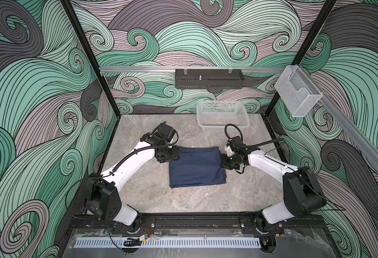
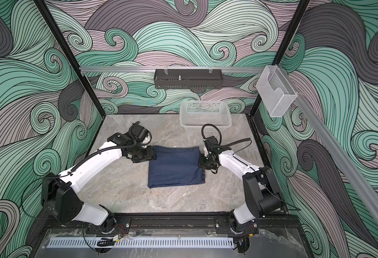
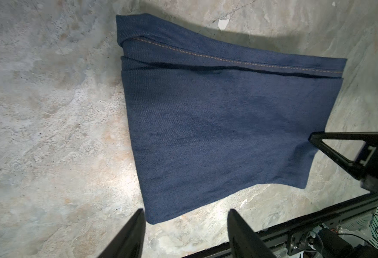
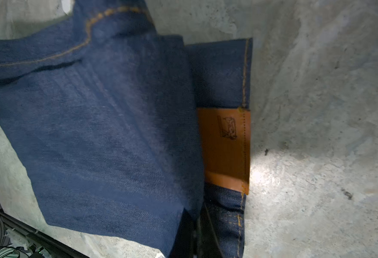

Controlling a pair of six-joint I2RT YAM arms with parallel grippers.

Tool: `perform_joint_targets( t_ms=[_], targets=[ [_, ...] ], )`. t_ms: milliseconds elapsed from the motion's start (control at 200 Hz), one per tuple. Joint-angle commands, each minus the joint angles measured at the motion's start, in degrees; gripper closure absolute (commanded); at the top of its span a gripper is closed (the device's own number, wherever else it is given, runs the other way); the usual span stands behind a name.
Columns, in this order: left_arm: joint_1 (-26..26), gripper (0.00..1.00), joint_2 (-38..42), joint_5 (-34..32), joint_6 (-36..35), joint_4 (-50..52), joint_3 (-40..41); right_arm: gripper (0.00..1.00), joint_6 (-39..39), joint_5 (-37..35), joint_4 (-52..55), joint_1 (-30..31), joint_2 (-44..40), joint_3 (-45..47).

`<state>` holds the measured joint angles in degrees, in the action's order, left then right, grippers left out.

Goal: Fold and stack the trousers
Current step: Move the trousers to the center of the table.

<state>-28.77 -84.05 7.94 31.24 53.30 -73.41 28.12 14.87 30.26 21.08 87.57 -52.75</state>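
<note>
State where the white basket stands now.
In both top views the basket stands at the far edge of the table, right of centre, beyond the folded jeans.

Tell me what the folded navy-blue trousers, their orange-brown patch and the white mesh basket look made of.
The trousers: denim, matte; diagonal twill weave and tan stitching show. The patch: probably leather or imitation, smooth with slight sheen, stamped mark, stitched edge. The basket: likely moulded plastic, translucent white, grid of holes.

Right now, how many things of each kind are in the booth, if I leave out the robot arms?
Trousers: 1
White basket: 1
Black tray: 1
Clear holder: 1
Total: 4
</note>
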Motion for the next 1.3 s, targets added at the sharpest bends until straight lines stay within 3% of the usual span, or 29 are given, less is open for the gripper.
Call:
perform_joint_targets(
  t_ms=[0,220,330,375,525,600,790,871,1291],
  targets=[
    [0.81,0.38,1.47,-0.65,-2.64,2.91,-0.36,1.0,-0.85,-2.9,0.5,-2.0,-1.44,0.71],
    [1.09,0.38,1.45,-0.29,-4.03,3.46,-0.71,1.0,-3.49,-4.46,1.63,-5.14,-4.59,2.73],
    [1.09,0.38,0.27,2.85,-4.16,1.91,-0.47,0.65,-4.28,-6.28,2.91,-5.78,-3.65,2.83],
    [0.99,0.38,-0.28,4.17,-3.6,0.63,0.04,0.55,-4.61,-7.11,3.26,-5.83,-2.98,2.96],
    [0.3,0.38,-2.12,7.08,-1.55,-3.49,1.78,0.45,-5.16,-9.78,2.95,-6.35,-0.19,4.12],
    [0.21,0.38,-2.78,7.1,-1.3,-3.64,2.1,0.48,-5.75,-8.15,1.64,-6.66,2.34,4.79],
    [0.44,0.38,-1.73,4.04,-2.3,-2.0,1.88,0.83,-5.77,0.55,-2.89,-6.18,5.77,5.99],
    [0.68,0.38,-1.24,2.18,-2.71,-0.42,1.27,0.91,-5.15,2.44,-3.75,-5.17,5.81,5.69],
    [4.46,0.38,0.55,-7.11,-4.74,6.08,-1.26,0.9,8.72,6.13,-13.32,9.39,8.65,3.56]
  ],
)
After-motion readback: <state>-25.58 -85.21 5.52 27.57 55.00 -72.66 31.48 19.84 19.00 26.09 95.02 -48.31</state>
